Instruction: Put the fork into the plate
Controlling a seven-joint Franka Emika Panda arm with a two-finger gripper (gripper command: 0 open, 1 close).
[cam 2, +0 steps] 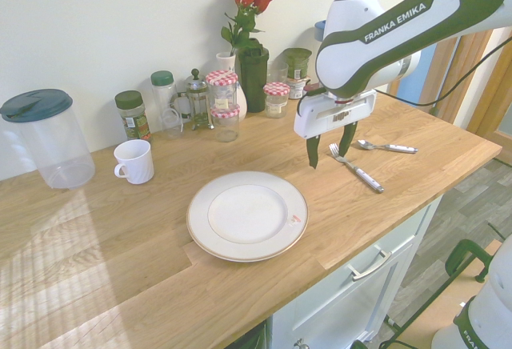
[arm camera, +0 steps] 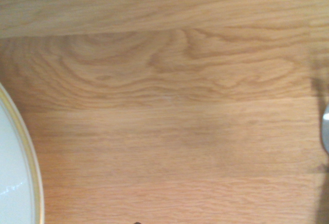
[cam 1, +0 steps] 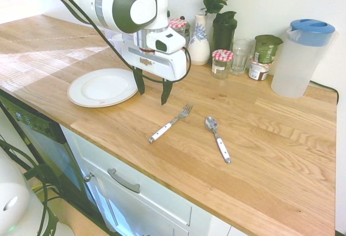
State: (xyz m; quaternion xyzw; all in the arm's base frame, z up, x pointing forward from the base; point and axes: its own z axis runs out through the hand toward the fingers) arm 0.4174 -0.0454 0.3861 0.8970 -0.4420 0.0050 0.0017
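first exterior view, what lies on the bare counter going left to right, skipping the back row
round cream-white plate → open dark-fingered gripper hanging above the wood → white-handled metal fork → white-handled metal spoon

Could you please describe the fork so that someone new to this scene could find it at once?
On the wooden countertop, look between the round cream-white plate and the clear plastic pitcher with a blue lid. Two white-handled utensils lie there apart; the slim metal fork is the one nearer the plate, with tines rather than the spoon's oval bowl.
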